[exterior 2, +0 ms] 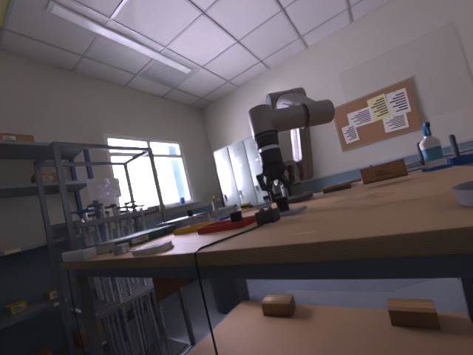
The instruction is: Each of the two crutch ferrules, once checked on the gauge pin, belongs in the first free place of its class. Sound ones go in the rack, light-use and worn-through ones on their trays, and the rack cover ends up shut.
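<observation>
A dark crutch ferrule (282, 203) stands upright on the bench on a thin grey mat (292, 210), directly under my gripper (277, 189). A dark block (267, 216), which may be the gauge base, sits just in front of it at the end of a black cable. A second dark ferrule (235, 216) stands on the red tray (226, 225), with a yellow tray (191, 227) and a green one (140, 237) further left. My gripper hangs straight down over the first ferrule, its fingers open and holding nothing.
The bench's front edge (328, 244) runs close to the camera, with a black cable (204, 290) dropping over it. A brown box (383, 171), a spray bottle (430, 147) and a bowl (464, 193) sit to the right. A metal shelf frame (76, 183) stands at left.
</observation>
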